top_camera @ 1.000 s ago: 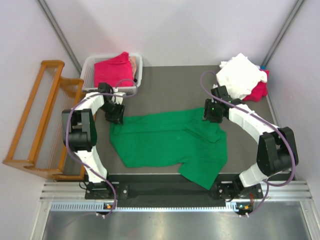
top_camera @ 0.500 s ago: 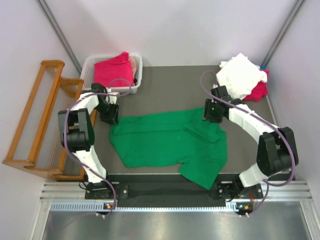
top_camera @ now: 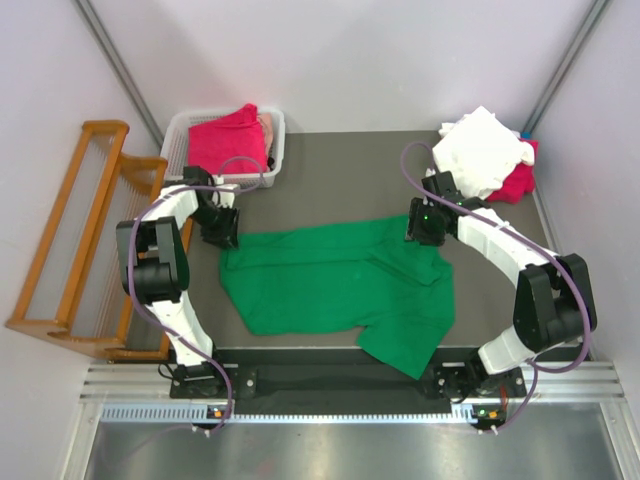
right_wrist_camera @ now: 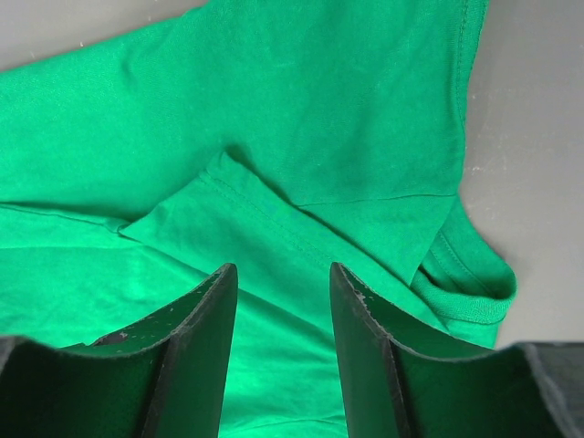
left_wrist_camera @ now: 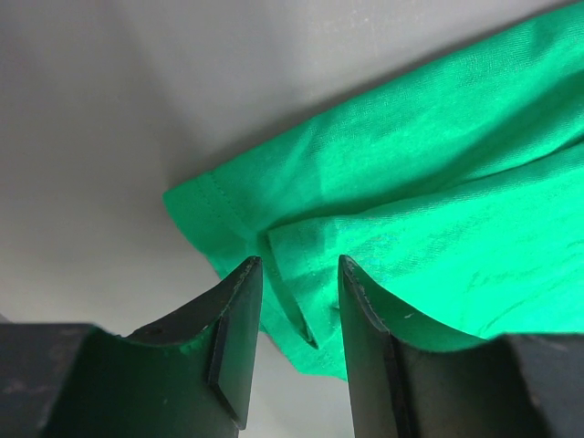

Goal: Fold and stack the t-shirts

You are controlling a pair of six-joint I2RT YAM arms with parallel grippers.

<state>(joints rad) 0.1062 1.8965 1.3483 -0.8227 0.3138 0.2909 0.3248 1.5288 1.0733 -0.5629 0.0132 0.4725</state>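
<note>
Green t-shirt (top_camera: 330, 285) lies spread and partly rumpled on the dark surface (top_camera: 340, 180) between the two arms. Left claw (top_camera: 222, 238) stands over the shirt's left corner, jaws parted, gripping nothing. Right claw (top_camera: 422, 232) stands over the shirt's far right edge, jaws parted, gripping nothing. White t-shirt (top_camera: 480, 150) lies heaped at the far right corner. Red t-shirt (top_camera: 228, 140) lies in the basket (top_camera: 178, 135).

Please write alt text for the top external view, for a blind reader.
A green t-shirt lies spread on a dark table, the left gripper over its far left corner, the right gripper over its far right edge. Behind, a white basket holds a red shirt; a white shirt lies atop a crimson shirt.
</note>
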